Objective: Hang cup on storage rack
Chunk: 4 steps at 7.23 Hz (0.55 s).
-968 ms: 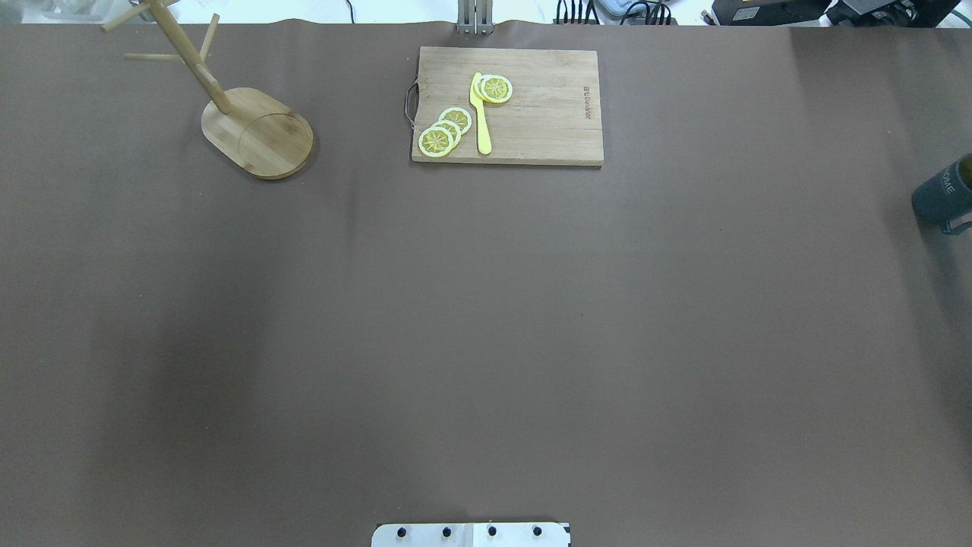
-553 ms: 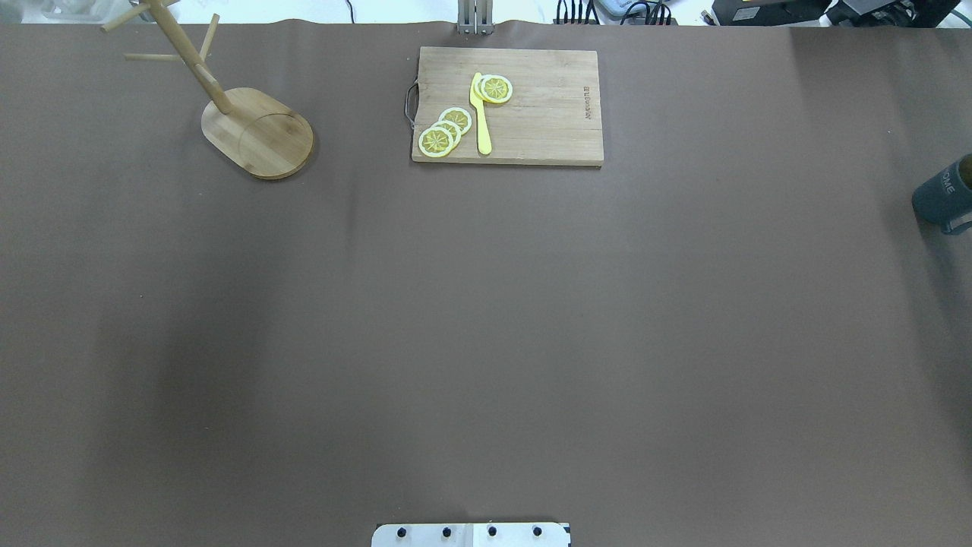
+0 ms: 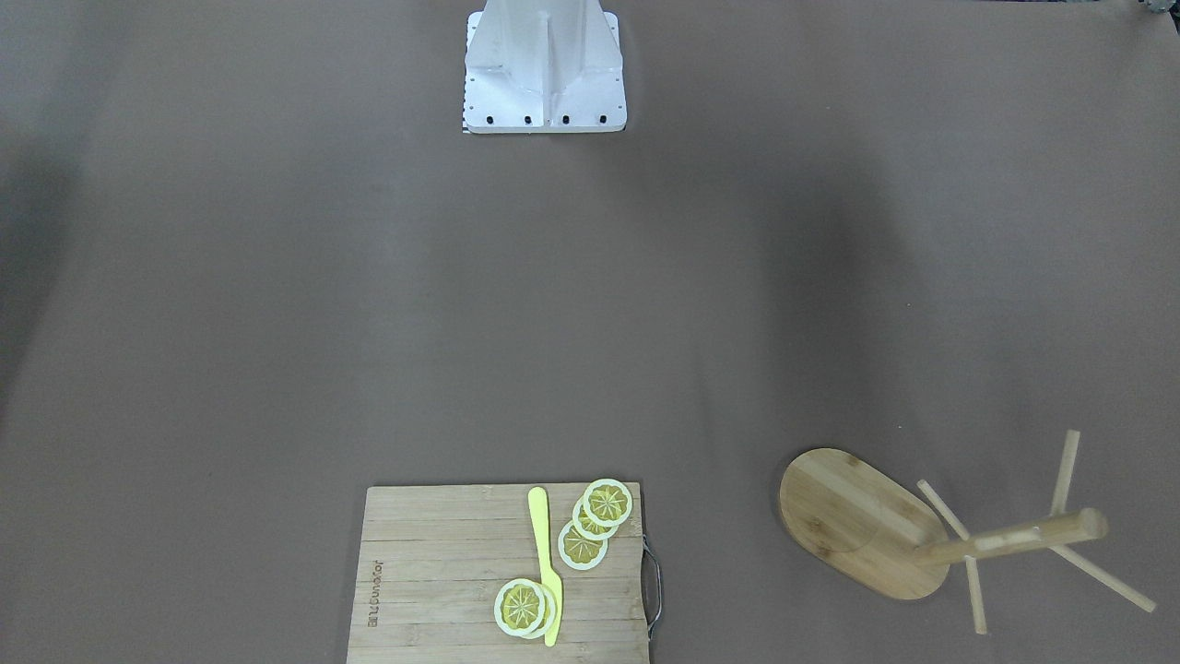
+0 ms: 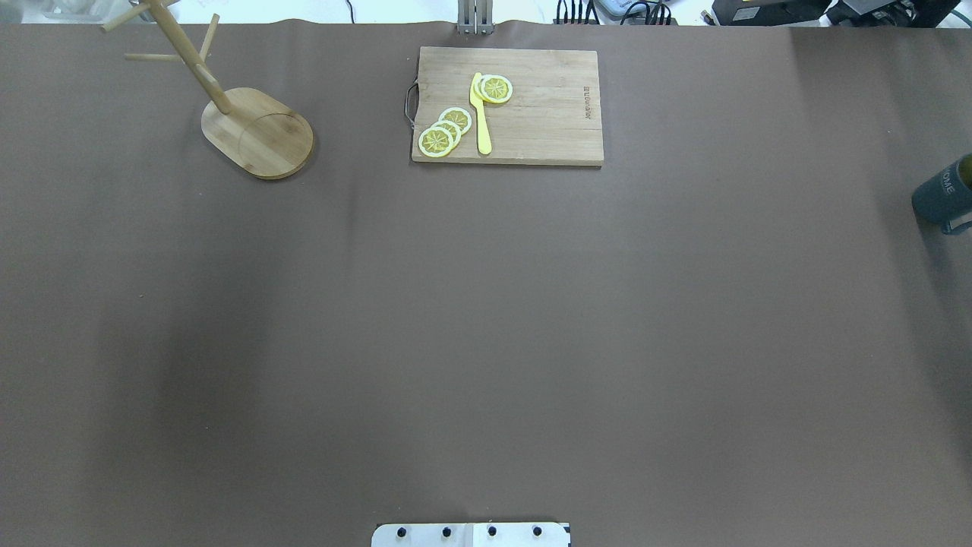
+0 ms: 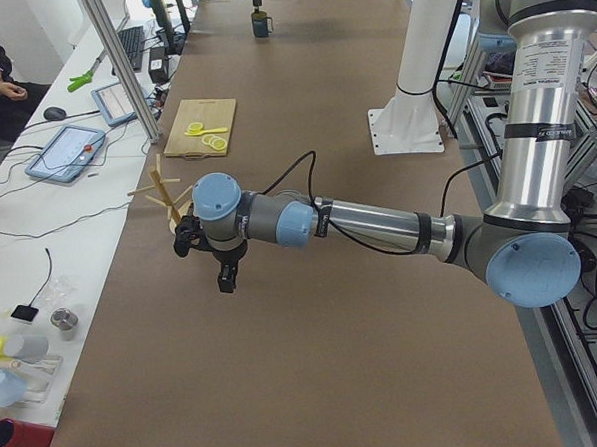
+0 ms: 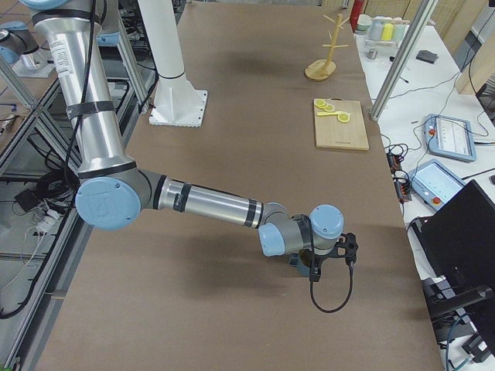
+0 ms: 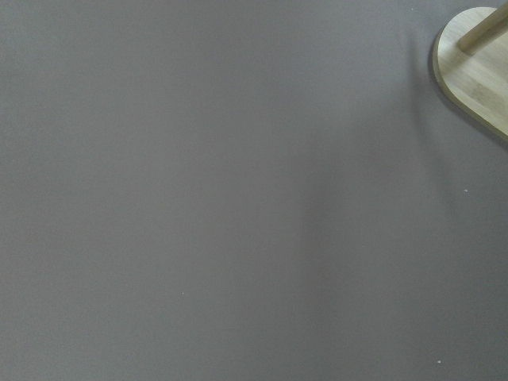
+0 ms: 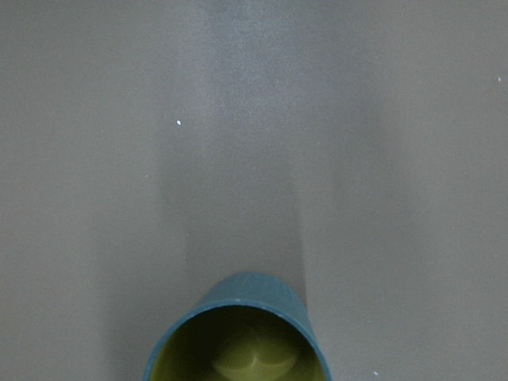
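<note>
The cup [image 4: 944, 194] is sitting on the table [image 4: 486, 342] far out to the right of the cutting board [image 4: 543, 114], almost at the edge of the overhead view. It is a little nearer the robot than the board is, mouth up, with its handle turned toward the robot's side. You are seeing its yellow inside from the right wrist camera, which is looking straight down into it [image 8: 238, 337]. So the right gripper [image 6: 308, 264] is hovering on that same far side of the board, over the cup. No fingers are showing in that wrist view, and only the side camera is catching the gripper, but its fingers are spread wide, not holding the cup. The rack [image 4: 258, 133] is standing well to the left of the board with every peg bare. The left gripper [image 5: 224, 275] is hanging above the table on that left side of the board, near the rack's base; its fingers too are showing only in a side view, but they are spread wide as well. Lemon slices [image 4: 444, 131] and a yellow knife [image 4: 480, 114] are lying on the board, playing no part. By my reading nothing is finished yet. You are looking at the very start, with the grasp, the long carry past the board and the hooking of the handle over a peg all waiting.
</note>
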Each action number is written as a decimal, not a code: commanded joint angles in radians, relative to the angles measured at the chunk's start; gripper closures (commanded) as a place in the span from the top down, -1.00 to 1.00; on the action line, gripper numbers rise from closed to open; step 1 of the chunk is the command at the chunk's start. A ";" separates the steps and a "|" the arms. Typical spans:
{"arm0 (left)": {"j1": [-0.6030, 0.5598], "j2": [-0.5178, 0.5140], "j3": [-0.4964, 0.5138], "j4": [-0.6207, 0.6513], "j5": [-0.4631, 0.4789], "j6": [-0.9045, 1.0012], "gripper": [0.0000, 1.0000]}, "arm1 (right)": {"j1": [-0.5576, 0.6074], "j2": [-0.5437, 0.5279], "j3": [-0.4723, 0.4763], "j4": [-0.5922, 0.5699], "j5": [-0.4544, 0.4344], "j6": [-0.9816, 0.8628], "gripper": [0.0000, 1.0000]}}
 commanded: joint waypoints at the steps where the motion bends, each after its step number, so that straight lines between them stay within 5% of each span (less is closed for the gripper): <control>1: 0.000 0.000 0.001 0.001 -0.002 0.000 0.99 | 0.000 -0.005 -0.008 -0.001 0.001 0.000 0.26; 2: 0.000 0.000 0.001 0.001 0.000 0.000 0.99 | 0.000 -0.002 -0.016 -0.001 0.001 0.000 -0.14; 4: 0.000 0.000 0.004 -0.001 0.000 0.000 0.99 | 0.000 0.006 -0.017 -0.005 0.001 0.000 -0.45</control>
